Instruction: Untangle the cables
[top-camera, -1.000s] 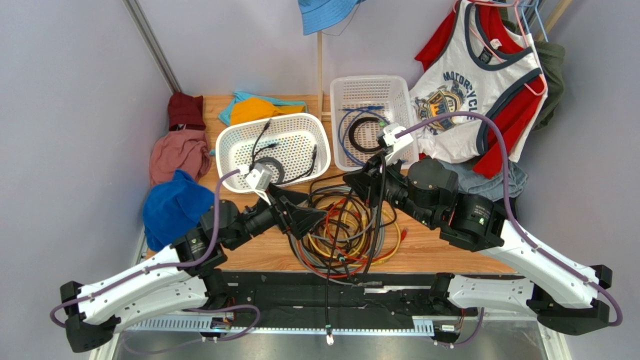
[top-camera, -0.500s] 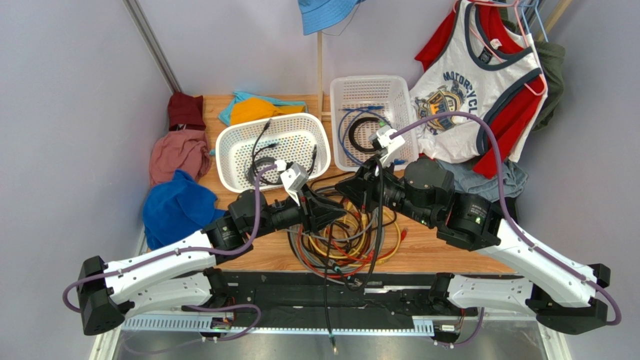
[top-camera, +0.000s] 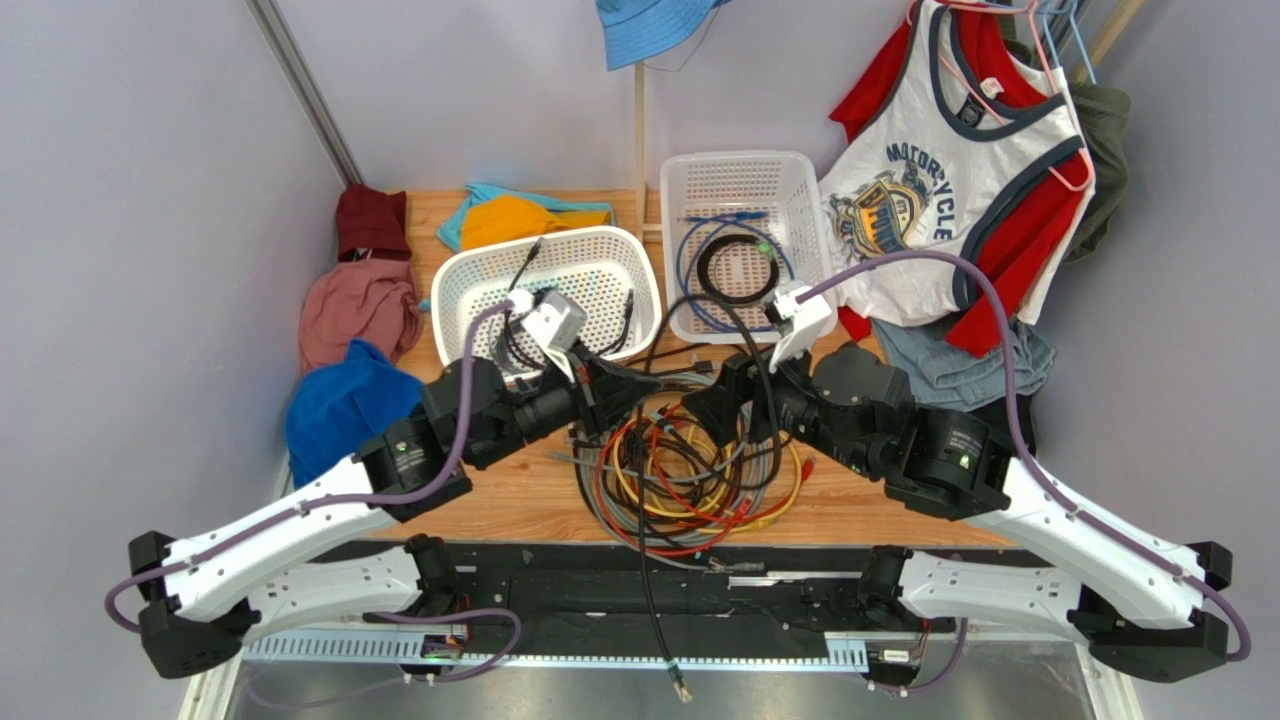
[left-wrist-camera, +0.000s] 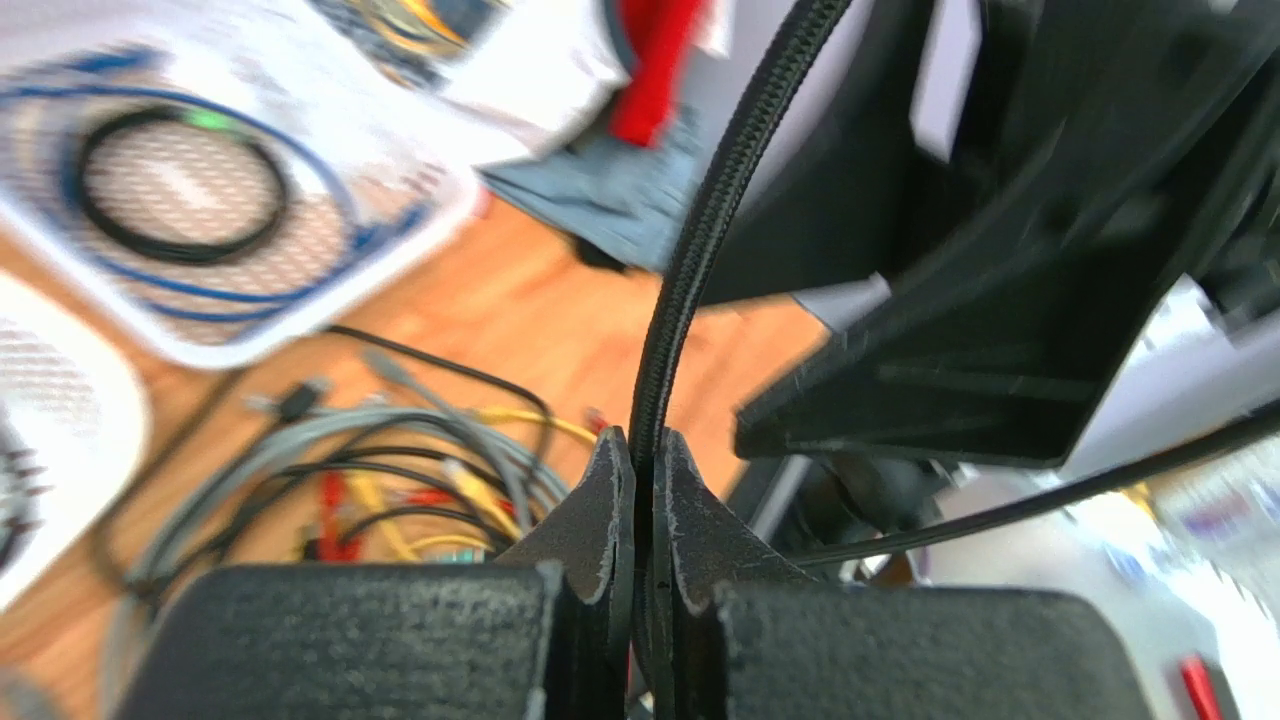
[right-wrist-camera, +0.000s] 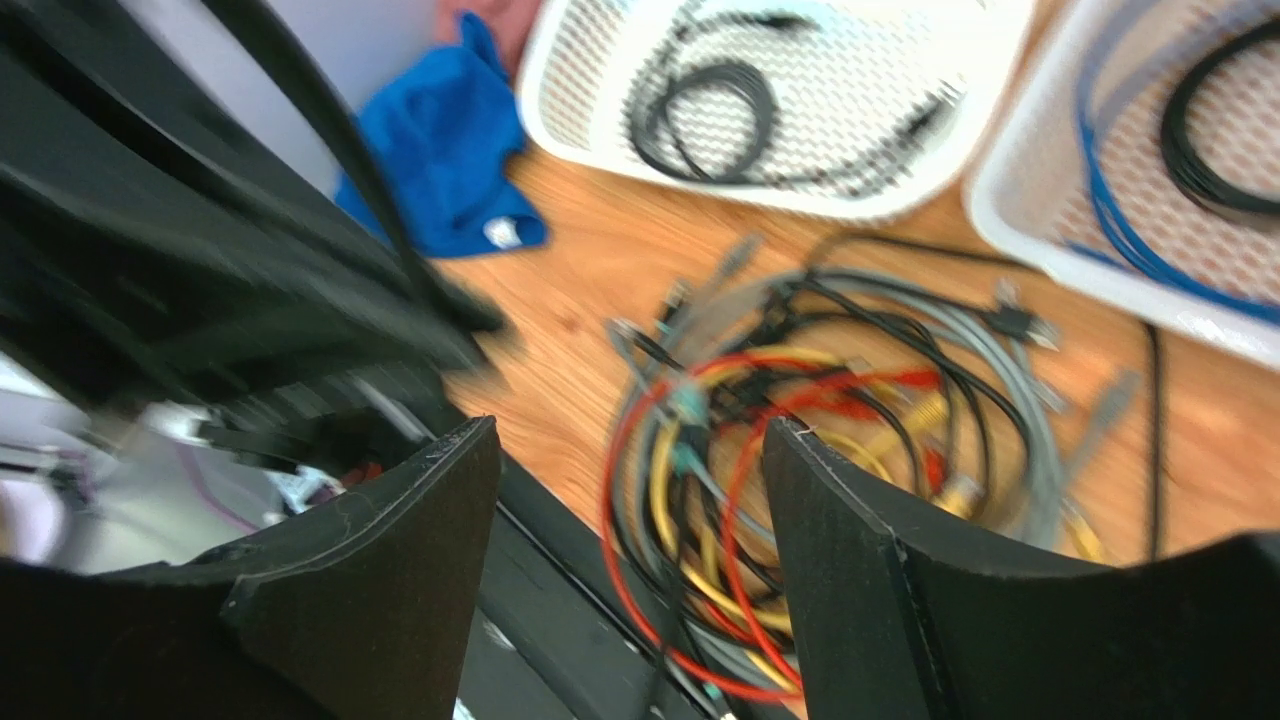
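Left end effector (left-wrist-camera: 639, 465) is clamped shut on one black braided cable (left-wrist-camera: 706, 195). Cable's long axis runs straight up out of the jaws toward top centre of the left wrist frame, close past the right arm's housing.

Right end effector (right-wrist-camera: 628, 435) is wide open and holds nothing. The cables (top-camera: 684, 473) sit in a tangled pile on the table (top-camera: 526, 503), centre of the overhead frame, just below both end effectors and between them. Left arm has the strand, so the next pull is its job; my read is pull away from the pile along that axis.

Can't trace the held strand's far end or whether it threads through the pile. Both wrist views are blurred.
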